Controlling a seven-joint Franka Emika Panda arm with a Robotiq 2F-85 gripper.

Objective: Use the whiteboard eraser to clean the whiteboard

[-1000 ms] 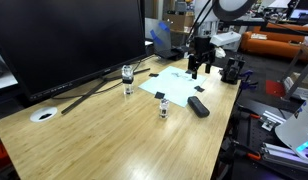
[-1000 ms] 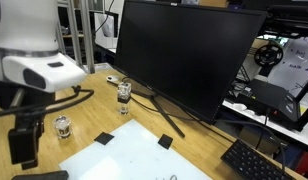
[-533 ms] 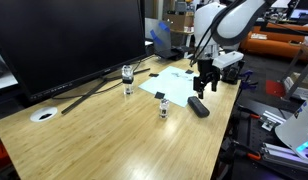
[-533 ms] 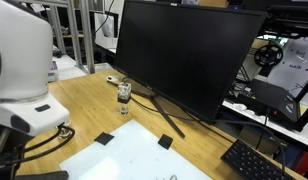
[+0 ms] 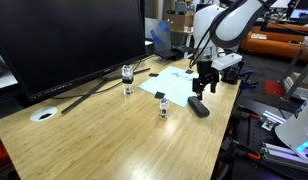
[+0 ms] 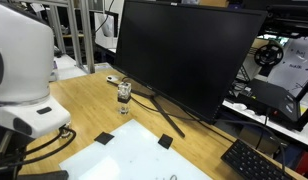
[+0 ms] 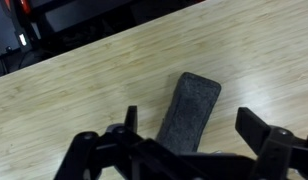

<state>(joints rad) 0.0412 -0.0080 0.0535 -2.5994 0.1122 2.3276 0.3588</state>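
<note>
The tool (image 5: 202,88) is seen spread wide, with nothing held between its jaws. In the wrist view the tool (image 7: 187,118) is shown from above, and its two dark fingers (image 7: 130,120) are seen on either side of the whiteboard eraser (image 7: 191,108), with clear space left at both flanks. The eraser lies flat on the bare wood of the bench (image 7: 74,70), its long axis roughly at right angles to the line between the fingertips. No contact between the fingers and the eraser can be made out.

In an exterior view the whiteboard eraser (image 5: 198,106) is found directly below the tool, at the near side of the whiteboard (image 5: 177,80) and just off its edge, on the bench (image 5: 114,140). A wide gap between the fingertips and the top of the eraser appears to be left.

The whiteboard is laid flat on the wood and is marked by black patches at its corners (image 6: 104,139). A small glass jar (image 5: 164,107) is placed just beside the eraser, at the sheet's near edge. One further jar is placed near the foot of the large black monitor (image 5: 64,40). In an exterior view the whiteboard (image 6: 144,158) is seen in front of the monitor (image 6: 194,55).
</note>
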